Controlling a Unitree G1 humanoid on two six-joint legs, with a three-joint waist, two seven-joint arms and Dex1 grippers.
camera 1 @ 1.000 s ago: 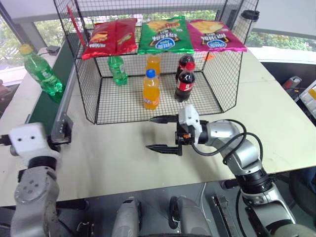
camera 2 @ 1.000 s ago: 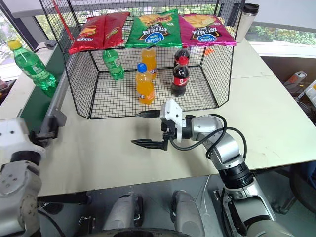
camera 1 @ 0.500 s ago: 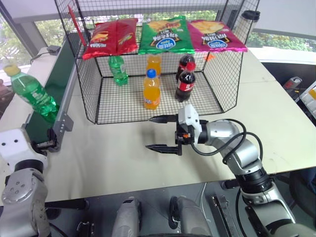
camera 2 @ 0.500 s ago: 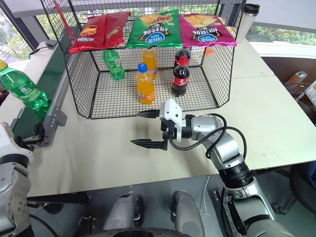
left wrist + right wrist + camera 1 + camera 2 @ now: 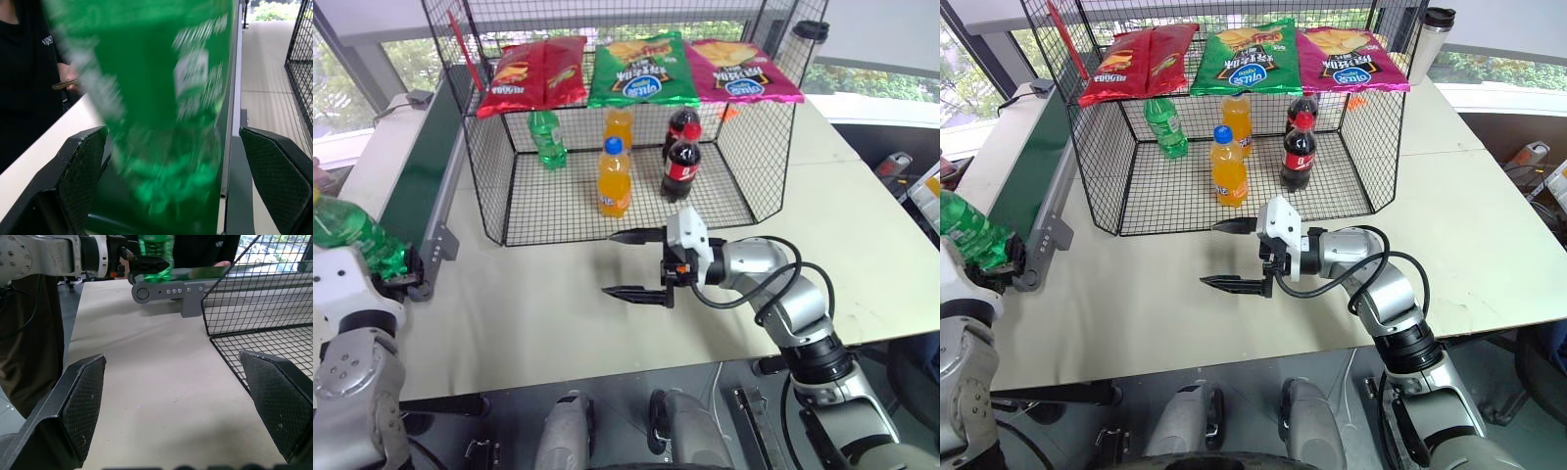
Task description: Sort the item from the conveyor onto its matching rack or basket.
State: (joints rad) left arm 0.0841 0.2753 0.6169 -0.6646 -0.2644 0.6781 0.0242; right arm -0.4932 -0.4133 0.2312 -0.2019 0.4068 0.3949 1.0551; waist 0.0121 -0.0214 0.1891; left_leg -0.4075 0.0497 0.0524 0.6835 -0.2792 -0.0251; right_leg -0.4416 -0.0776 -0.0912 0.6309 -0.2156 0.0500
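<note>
Your green bottle (image 5: 347, 235) stands at the near end of the conveyor (image 5: 421, 171), right by the end roller, with the left pincer (image 5: 168, 186) waiting there so the belt delivers it between the fingers. In the left wrist view its fingers (image 5: 83, 171) are spread wide on either side of the bottle, not yet pressing it. The cage (image 5: 636, 117) sits just beside the belt on the desk (image 5: 548, 304), so your carry should be short; a similar green bottle (image 5: 546, 139) already stands on its floor, probably marking the matching spot. Your right pincer (image 5: 636, 264) hovers spread and empty over the desk before the cage, likely kept clear of the left arm's path.
</note>
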